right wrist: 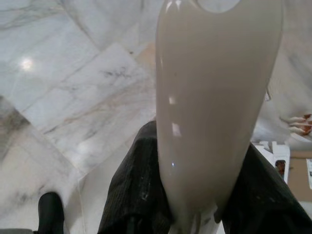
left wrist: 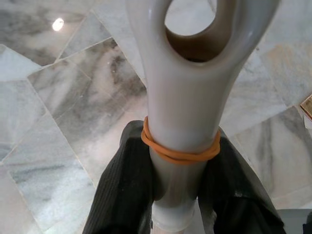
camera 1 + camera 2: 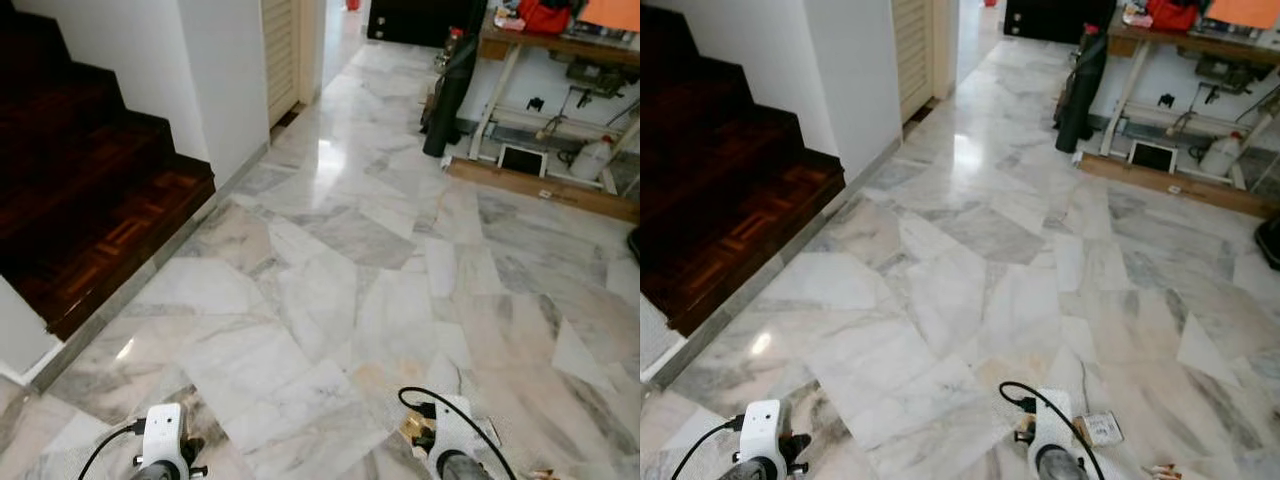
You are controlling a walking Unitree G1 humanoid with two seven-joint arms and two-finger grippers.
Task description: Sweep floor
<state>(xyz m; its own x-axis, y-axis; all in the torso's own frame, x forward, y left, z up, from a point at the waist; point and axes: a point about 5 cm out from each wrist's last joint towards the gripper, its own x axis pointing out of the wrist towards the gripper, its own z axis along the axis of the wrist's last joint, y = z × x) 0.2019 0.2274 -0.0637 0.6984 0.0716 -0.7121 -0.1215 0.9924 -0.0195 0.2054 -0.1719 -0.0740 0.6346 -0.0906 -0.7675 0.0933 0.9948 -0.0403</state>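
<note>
Floor (image 3: 330, 290): pale marble in grey-veined slabs, glossy, spread out from the staircase to the workbench.
Left gripper (image 2: 180, 195): both black fingers (image 2: 124, 190) clamped on a cream plastic handle, one on each side of it.
Left handle (image 2: 187, 87): cream, with an oval hanging hole near its end; it rises out from between the fingers over the marble.
Rubber band (image 2: 180, 152): orange, wound round the left handle just beyond the fingertips.
Right gripper (image 1: 195, 200): black fingers (image 1: 141, 190) closed on a second cream handle, one finger on each side.
Right handle (image 1: 214, 97): smooth, broad and shiny, with the lower edge of a hole at its far end.
Wrists: left wrist (image 3: 165, 435) and right wrist (image 3: 450, 430) sit low in the head views, both on the near side of the floor from the staircase, each with a black cable.
Litter: a small card or wrapper (image 3: 1100, 429) lies on the marble just beside the right wrist; a few small reddish scraps (image 3: 1160, 470) lie near it, further from the staircase.
Staircase (image 3: 90, 190): dark wooden steps with inlaid pattern, at the robot's left, edged by a white wall (image 3: 215, 80).
Door (image 3: 280, 55): louvred, cream, just beyond the staircase wall.
Workbench (image 3: 560, 50): far across the floor from the staircase, wooden top, white legs, cluttered.
Black bag (image 3: 450, 95): tall, leaning at the staircase side of the workbench.
Plank (image 3: 540, 188): long wooden board on the floor along the workbench front.
</note>
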